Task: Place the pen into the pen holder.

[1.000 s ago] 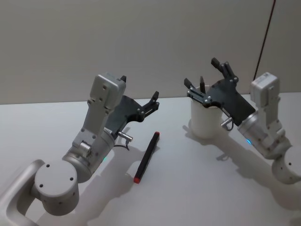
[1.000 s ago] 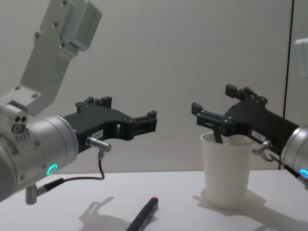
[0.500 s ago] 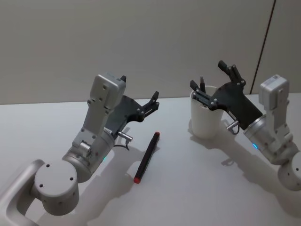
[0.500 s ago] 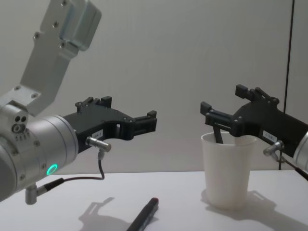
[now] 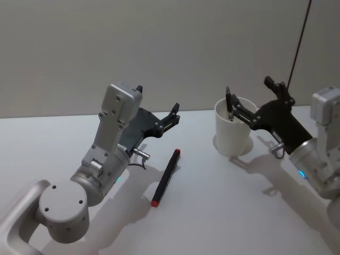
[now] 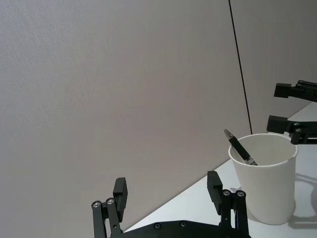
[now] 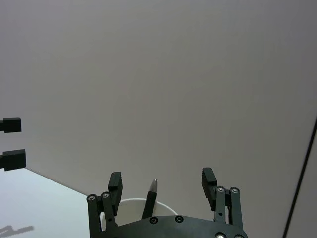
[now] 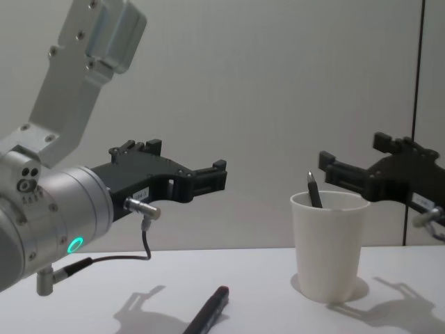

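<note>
The pen holder (image 5: 232, 133) is a white paper cup standing on the table, right of centre. A dark pen (image 5: 229, 102) leans inside it, tip poking above the rim. A second pen (image 5: 166, 176), black with a red end, lies flat on the table between the arms. My right gripper (image 5: 255, 99) hovers open just to the right of the cup, holding nothing. My left gripper (image 5: 173, 113) hangs open above the lying pen's far end. From the chest, the cup (image 8: 328, 247) holds the pen (image 8: 314, 191), with the right gripper (image 8: 358, 157) above and to its right.
The pale table (image 5: 212, 212) runs up to a plain grey wall. A thin dark cable (image 5: 298, 40) hangs down the wall at the right. In the left wrist view the cup (image 6: 265, 181) stands ahead, with free table around it.
My right gripper has drawn back to the right, off the cup, and stayed open. The pen stays leaning inside the cup. The left arm and the lying pen have not moved.
</note>
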